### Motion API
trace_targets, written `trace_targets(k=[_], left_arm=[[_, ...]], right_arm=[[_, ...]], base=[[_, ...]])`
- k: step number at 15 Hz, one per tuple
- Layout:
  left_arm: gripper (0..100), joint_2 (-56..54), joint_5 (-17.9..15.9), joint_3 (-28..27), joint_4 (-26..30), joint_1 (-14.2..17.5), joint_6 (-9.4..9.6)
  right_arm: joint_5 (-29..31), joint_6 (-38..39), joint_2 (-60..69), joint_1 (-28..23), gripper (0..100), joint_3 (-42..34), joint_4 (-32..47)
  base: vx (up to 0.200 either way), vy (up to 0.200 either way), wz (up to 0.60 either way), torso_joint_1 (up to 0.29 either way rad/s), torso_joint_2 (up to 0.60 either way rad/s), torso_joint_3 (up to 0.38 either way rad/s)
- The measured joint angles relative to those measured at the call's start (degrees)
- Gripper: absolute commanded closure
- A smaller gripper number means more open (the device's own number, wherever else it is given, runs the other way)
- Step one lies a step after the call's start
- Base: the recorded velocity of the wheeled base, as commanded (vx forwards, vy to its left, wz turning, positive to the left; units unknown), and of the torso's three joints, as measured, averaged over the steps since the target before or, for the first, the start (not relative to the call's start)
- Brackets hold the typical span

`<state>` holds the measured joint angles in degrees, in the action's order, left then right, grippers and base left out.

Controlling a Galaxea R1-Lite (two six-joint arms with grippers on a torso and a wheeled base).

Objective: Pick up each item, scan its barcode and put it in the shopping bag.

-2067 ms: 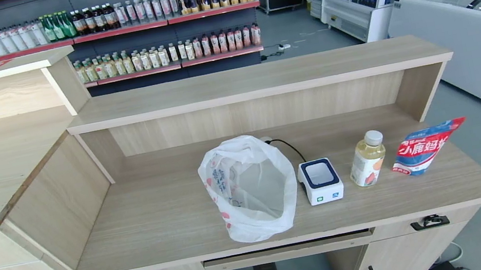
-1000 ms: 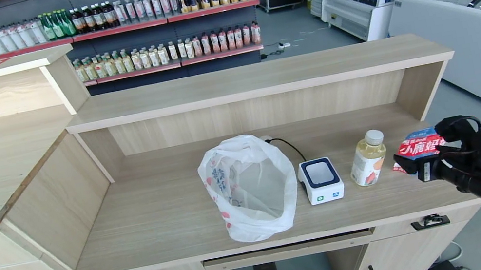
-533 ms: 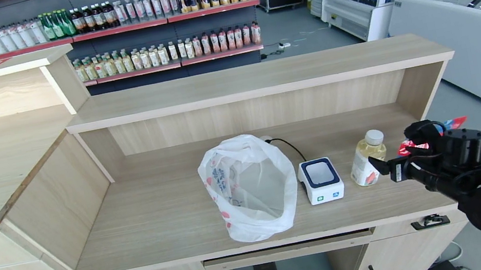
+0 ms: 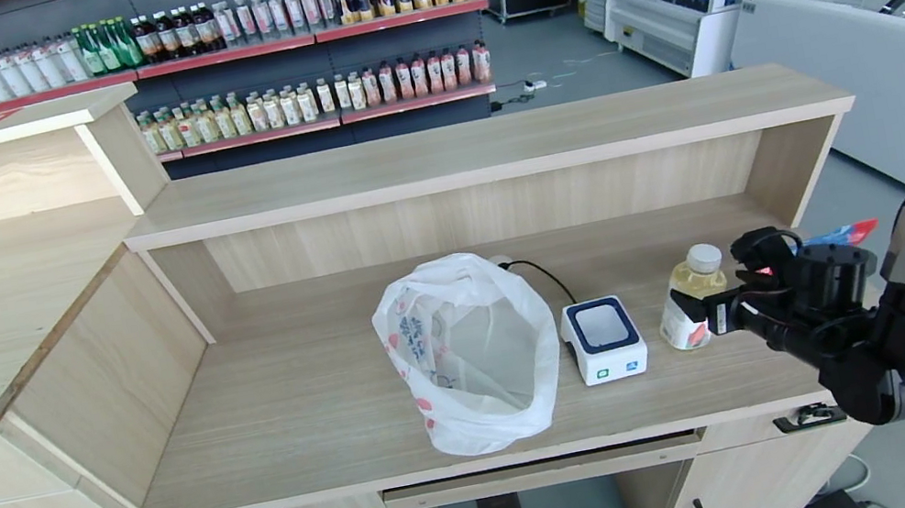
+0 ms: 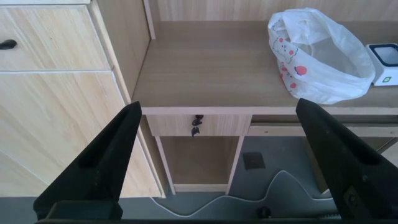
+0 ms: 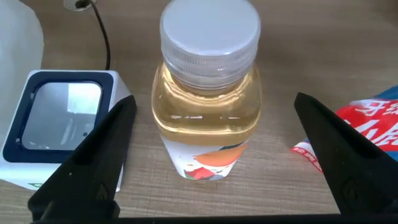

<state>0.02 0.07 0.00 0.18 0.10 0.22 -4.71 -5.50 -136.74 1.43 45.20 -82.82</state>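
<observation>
One bottle (image 4: 691,297) of pale yellow drink, white cap, stands upright on the surface (image 4: 303,411), between the scanner (image 4: 603,339) and a red-and-blue snack pouch (image 4: 844,231), near both. Right pincer (image 4: 723,281): released, its fingers spread to either side of the bottle and level with its upper half, no contact apparent. Recommended handling: centre the bottle between the fingers, drop to the labelled body rather than the cap, and close evenly so the bottle does not tip; watch that the scanner-side finger clears the scanner and the other clears the pouch. The barcode cannot be made out; it probably needs turning toward the scanner window. Shopping bag (image 4: 470,353): white, mouth open, just left of the scanner. Left pincer (image 5: 217,118): released, off to the side of the surface.
</observation>
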Motion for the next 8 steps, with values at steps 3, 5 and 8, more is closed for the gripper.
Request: trace_targets(k=[3, 5, 8], left_arm=[[0, 0.00, 0.00, 0.00, 0.00, -0.05, 0.00], [0, 0.00, 0.00, 0.00, 0.00, -0.05, 0.02], [0, 0.00, 0.00, 0.00, 0.00, -0.02, 0.00]], right_arm=[[0.02, -0.02, -2.38, 1.33, 0, 3.41, 0.93], [0.04, -0.02, -3.72, 1.84, 0, 4.99, 1.12], [0.09, -0.16, -5.81, 2.05, 0, 7.25, 1.12]], base=[[0.000, 0.000, 0.00, 0.000, 0.00, 0.000], [0.000, 0.000, 0.00, 0.000, 0.00, 0.000], [0.000, 0.000, 0.00, 0.000, 0.00, 0.000]])
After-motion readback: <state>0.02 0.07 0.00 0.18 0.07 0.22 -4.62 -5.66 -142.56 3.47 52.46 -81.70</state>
